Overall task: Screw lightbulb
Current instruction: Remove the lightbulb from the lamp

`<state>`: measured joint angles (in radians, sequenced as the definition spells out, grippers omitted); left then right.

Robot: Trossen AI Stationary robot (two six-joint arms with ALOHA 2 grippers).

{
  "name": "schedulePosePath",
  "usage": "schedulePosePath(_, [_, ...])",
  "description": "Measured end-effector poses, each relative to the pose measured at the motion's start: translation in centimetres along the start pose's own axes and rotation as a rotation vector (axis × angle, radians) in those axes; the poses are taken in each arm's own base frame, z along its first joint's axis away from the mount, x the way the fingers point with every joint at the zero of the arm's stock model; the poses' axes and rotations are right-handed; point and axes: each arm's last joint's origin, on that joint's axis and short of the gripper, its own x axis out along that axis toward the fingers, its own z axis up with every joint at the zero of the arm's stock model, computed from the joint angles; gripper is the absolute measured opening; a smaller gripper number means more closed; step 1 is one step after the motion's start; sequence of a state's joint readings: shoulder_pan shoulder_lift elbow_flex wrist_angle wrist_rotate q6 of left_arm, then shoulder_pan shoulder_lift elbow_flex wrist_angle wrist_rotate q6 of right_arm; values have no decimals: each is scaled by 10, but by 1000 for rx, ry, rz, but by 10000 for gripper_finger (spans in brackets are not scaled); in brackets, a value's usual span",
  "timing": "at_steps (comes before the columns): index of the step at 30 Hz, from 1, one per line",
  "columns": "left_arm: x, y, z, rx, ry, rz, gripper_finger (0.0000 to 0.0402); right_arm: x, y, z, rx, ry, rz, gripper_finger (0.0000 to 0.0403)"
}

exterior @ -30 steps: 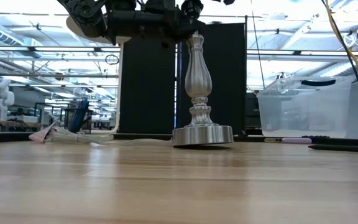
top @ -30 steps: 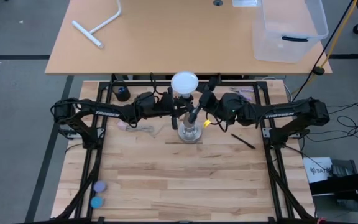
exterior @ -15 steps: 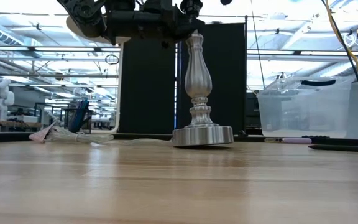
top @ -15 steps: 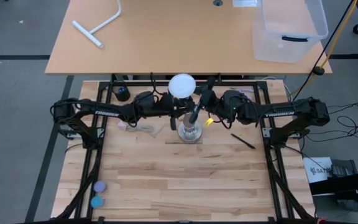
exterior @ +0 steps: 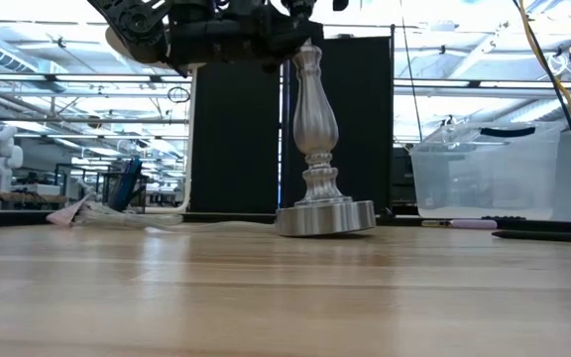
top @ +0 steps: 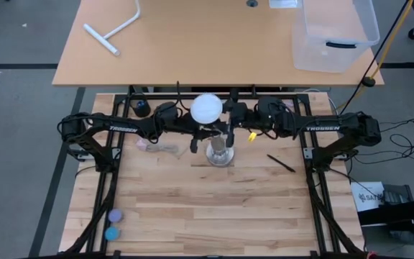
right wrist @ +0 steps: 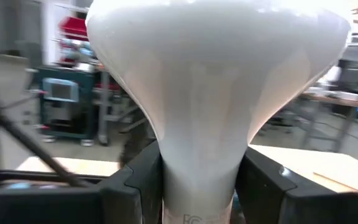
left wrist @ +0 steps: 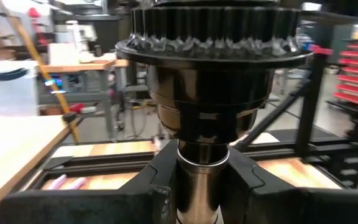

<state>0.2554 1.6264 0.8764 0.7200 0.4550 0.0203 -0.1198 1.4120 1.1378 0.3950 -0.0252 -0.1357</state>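
The white lightbulb (top: 206, 108) fills the right wrist view (right wrist: 216, 74), globe up. My right gripper (top: 226, 117) comes from the table's right and is shut on it. The silvery lamp post (exterior: 315, 129) stands on its round base (top: 220, 152) at the table's middle and leans slightly. My left gripper (top: 204, 134) comes from the table's left and is shut on the post just under its black ridged socket (left wrist: 213, 37). The bulb's screw base is hidden. I cannot tell whether the bulb touches the socket. My left gripper pinches the post's metal neck (left wrist: 197, 177) between its two fingers (left wrist: 160, 186), right below the black socket. The fingers come in level from the table's left, across the post. The post's base rests on the table. My right gripper pinches the bulb's tapering neck (right wrist: 201, 180) between its two fingers (right wrist: 263, 180), below the globe. It comes in level from the table's right. The bulb is lifted clear of the table, globe upward.
A black pen (top: 280, 163) lies right of the base and a crumpled wrapper (top: 157, 146) left of it. Two blue caps (top: 112, 223) lie at the near left. A clear bin (top: 333, 32) and a white T-shaped pipe (top: 113, 29) lie on the far table.
My right gripper has carried the bulb a little toward the table's left and near edge, turning as it went. The lamp post's top has tipped slightly, its base staying on the table in my left gripper's hold.
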Motion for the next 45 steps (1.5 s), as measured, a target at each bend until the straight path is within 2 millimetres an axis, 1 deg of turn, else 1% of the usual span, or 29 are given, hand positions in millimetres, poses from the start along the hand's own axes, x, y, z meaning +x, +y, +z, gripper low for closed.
schedulePosePath(5, [0, -3, 0, 16, -4, -98, 73, -1, -6, 0, 56, -29, 166, 153])
schedulePosePath(10, [1, -5, 1, 18, -10, -155, 73, -1, -10, 0, 113, -47, 271, 155])
schedulePosePath(16, [1, -7, 1, -5, -7, -202, 73, -1, -11, 1, 165, -51, 309, 154])
schedulePosePath(20, [1, -7, 0, -21, 0, -200, 73, -2, -12, 1, 197, -53, 319, 164])
schedulePosePath(24, [1, -7, 0, -33, 1, -183, 73, -1, -12, 2, 185, -59, 302, 184])
schedulePosePath(28, [1, -6, -1, -42, 9, -144, 73, -1, -9, 4, 132, -77, 283, 213])
schedulePosePath(31, [1, -5, -1, -46, 13, -107, 73, -5, -9, 7, 110, -72, 279, 238])
schedulePosePath(35, [2, -5, -1, -47, 13, -82, 73, -12, -9, 11, 62, -35, 228, 263])
schedulePosePath(40, [2, -3, -1, -51, 14, -24, 73, -27, -6, 19, -7, 42, 150, 268])
schedulePosePath(45, [2, -3, -1, -44, 14, 17, 73, -40, -2, 25, -26, 106, 94, 264])
